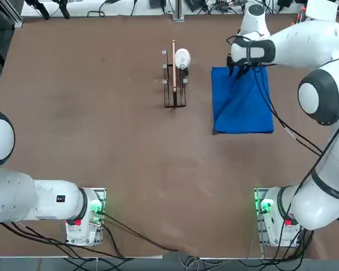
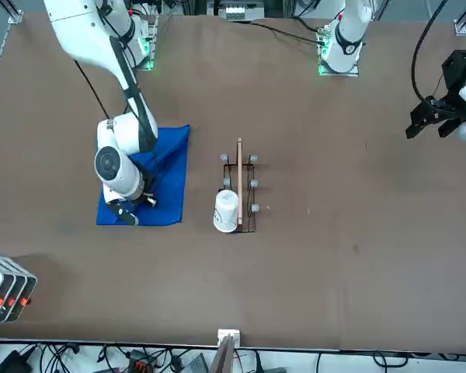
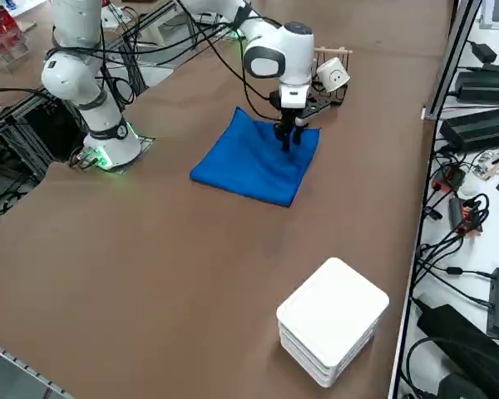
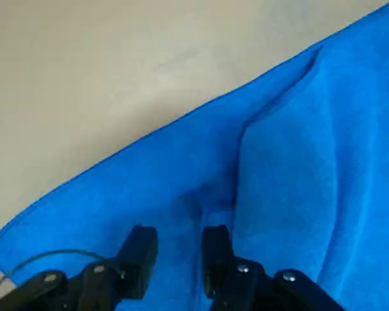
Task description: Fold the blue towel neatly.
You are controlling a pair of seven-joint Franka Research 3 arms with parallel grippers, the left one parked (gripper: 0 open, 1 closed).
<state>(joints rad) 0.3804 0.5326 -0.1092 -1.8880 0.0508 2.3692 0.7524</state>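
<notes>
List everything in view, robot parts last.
blue towel: one, royal blue, on the table under the right gripper, with a raised fold
wooden stick: one, light wood, lying along the rack
rack: one, dark wire, left of the towel in the top view
mug: one, white, on the rack
stacked trays: one stack, white, near the table's far-right edge from the robot
table: one, brown, under it all
cables: many, black, beside the table and along the arms
right arm: one, white and grey, reaching over the towel
right gripper: one, black, fingers apart, at the towel
</notes>
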